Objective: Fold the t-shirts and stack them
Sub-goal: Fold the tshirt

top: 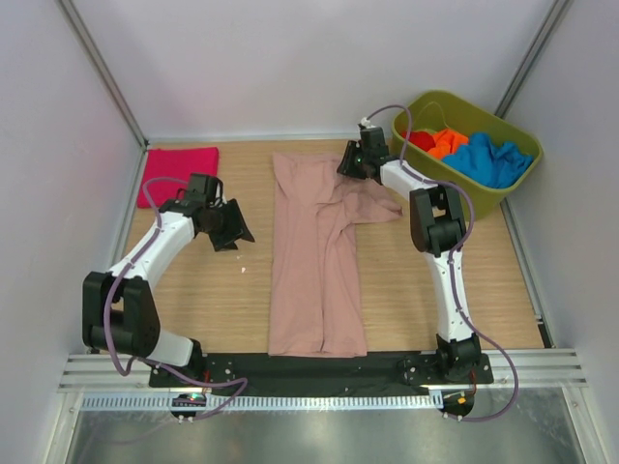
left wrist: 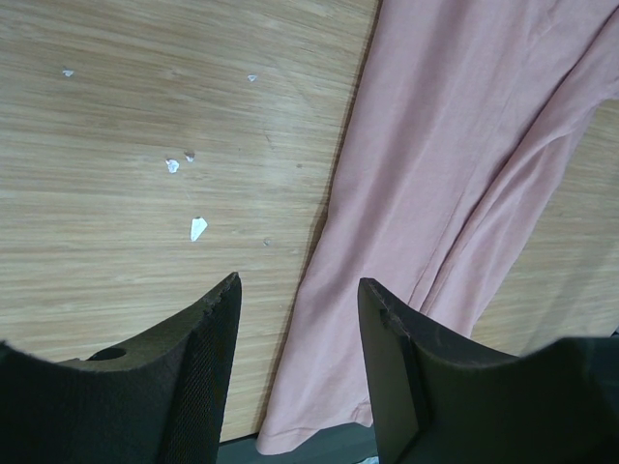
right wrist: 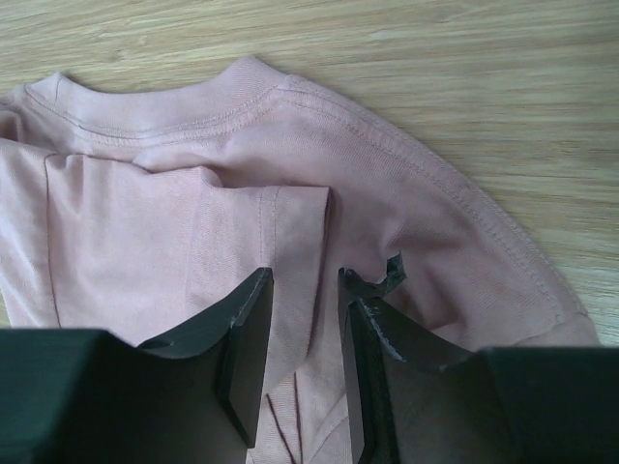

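Dusty-pink cloth dominates the top view: the pink t-shirt [top: 314,280] lies lengthwise down the middle of the table [top: 213,319], one side turned inward over the body. I judge it to be mid-fold, which would explain its narrow shape. A magenta t-shirt [top: 179,172], folded into a flat rectangle, sits at the far left corner, probably the base of your stack. The red t-shirt [top: 422,140], orange t-shirt [top: 447,143] and blue t-shirt [top: 495,159] lie crumpled in the olive tub [top: 440,98] at the far right, not yet folded. Your left gripper [top: 230,228] hangs over bare wood just beside the pink shirt's left edge, elbow bent and forearm reaching inward. Your right gripper [top: 350,162] sits at the shirt's far right shoulder, arm extended well forward.

Left wrist view: the jaws stand spread with nothing between them, pointing at the line where wood meets the shirt's long edge. Small white flecks [left wrist: 197,228] lie on the wood. The arm looks parked there, ready to take that edge.

Right wrist view: the tool looks down at a slant just below the collar [right wrist: 145,121]. Its jaws stand part-spread, straddling the folded edge of the sleeve [right wrist: 276,217], which is turned in over the body. No pinch is evident. I cannot tell whether the pads touch the cloth. The placement suggests you mean to take the sleeve fold here.
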`<state>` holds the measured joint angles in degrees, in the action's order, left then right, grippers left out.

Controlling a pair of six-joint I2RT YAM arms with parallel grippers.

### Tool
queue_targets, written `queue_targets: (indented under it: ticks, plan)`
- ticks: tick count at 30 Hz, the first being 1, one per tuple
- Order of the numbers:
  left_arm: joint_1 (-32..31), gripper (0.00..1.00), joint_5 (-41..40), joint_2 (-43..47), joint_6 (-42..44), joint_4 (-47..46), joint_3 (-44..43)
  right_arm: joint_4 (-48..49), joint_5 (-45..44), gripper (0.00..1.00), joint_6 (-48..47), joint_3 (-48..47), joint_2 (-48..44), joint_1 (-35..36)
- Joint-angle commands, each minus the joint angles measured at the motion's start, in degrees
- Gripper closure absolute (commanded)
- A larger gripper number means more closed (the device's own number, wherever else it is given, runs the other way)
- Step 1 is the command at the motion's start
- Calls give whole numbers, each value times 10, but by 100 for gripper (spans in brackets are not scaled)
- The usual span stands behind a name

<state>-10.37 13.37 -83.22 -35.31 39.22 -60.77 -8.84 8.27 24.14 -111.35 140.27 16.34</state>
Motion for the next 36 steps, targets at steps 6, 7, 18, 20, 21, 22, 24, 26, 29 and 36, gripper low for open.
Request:
queue_targets:
  ticks: [6,7,18,20,21,22,24,26,29,36]
  plan:
    - [2,47,16,-1,7,-17,-11,9,2,63,3,-38,14,0]
    - [2,47,16,-2,7,-16,-11,7,1,64,2,-40,15,0]
    - [2,47,17,-1,8,-17,-11,-17,0,70,6,-90,42,-1]
    - [2,47,18,-3,8,-16,-11,-18,-3,75,6,-93,46,0]
    - [3,47,17,-3,8,-16,-11,-18,-4,76,6,-94,47,-1]
    - [2,47,18,-2,8,-16,-12,-20,-4,79,6,-98,48,0]
    - [2,47,18,-4,8,-16,-11,-20,-6,92,6,-99,48,-1]
    - [2,47,17,-4,8,-16,-12,-21,-10,99,6,-102,42,-1]
    - [2,47,18,-5,7,-16,-12,-19,-18,99,6,-99,29,0]
    - [2,47,17,-5,8,-16,-13,22,-58,99,15,-42,-38,0]
